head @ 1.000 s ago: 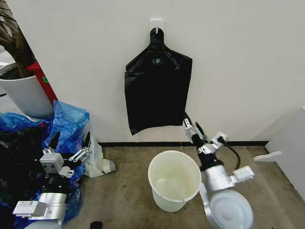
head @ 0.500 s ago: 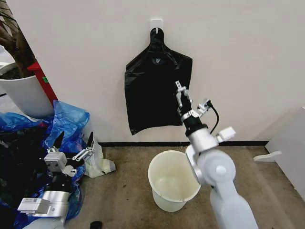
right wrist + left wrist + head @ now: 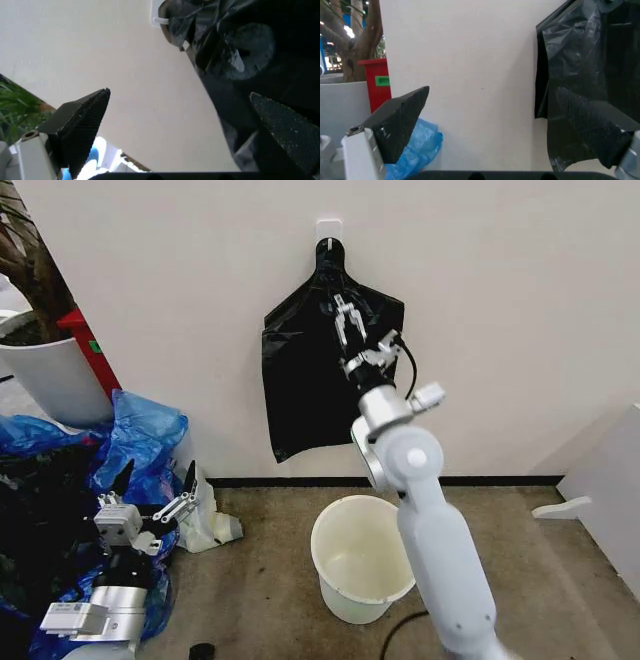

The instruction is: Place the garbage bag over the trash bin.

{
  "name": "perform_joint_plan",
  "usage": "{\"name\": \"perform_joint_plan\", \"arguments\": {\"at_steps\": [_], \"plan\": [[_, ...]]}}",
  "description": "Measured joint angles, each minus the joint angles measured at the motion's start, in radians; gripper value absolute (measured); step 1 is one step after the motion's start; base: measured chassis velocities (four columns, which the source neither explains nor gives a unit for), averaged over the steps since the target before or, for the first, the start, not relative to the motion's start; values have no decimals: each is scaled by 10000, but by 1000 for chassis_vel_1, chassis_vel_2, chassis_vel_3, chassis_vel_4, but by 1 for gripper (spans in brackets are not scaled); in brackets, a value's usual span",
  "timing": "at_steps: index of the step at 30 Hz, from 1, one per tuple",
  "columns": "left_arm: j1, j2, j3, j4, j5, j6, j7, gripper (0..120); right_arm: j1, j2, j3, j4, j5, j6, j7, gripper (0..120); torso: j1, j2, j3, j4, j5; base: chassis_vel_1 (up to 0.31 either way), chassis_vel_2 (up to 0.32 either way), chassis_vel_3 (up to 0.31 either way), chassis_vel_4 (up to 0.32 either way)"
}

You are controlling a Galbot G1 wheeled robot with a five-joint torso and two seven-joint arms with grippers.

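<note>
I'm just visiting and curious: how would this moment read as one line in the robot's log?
right gripper: raised, open, at garbage bag hanging on wall hook | left gripper: low, open, idle by blue bags | trash bin: floor, unlined

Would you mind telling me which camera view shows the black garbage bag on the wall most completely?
The head view: the garbage bag hangs whole from its wall hook, with the right gripper, open, raised in front of it. The left wrist view catches just one side of the bag; the right wrist view shows its bunched top close up.

Glossy black garbage bag (image 3: 315,380) hangs on the wall — white trash bin (image 3: 366,572) below, upright.
</note>
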Motion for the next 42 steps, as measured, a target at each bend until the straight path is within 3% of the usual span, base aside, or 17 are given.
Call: {"name": "perform_joint_plan", "arguments": {"at_steps": [15, 35, 38, 42], "plan": [[96, -200, -28, -125, 151, -21, 66, 100, 724, 46, 234, -1611, -731, 101, -234, 100, 0, 0, 0, 0, 1, 0, 0, 0, 0], [209, -473, 65, -209, 420, -71, 187, 100, 1205, 28, 219, -1586, -558, 27, -138, 100, -1, 2, -1, 0, 1, 0, 0, 0, 0], [209, -492, 73, -209, 448, -75, 197, 100, 1213, 27, 195, -1570, -547, 13, -131, 94, -1, 2, -1, 0, 1, 0, 0, 0, 0], [220, -559, 100, -210, 508, -105, 219, 100, 1212, 24, 141, -1574, -546, 12, -121, 79, -1, 2, -1, 0, 1, 0, 0, 0, 0]]}}
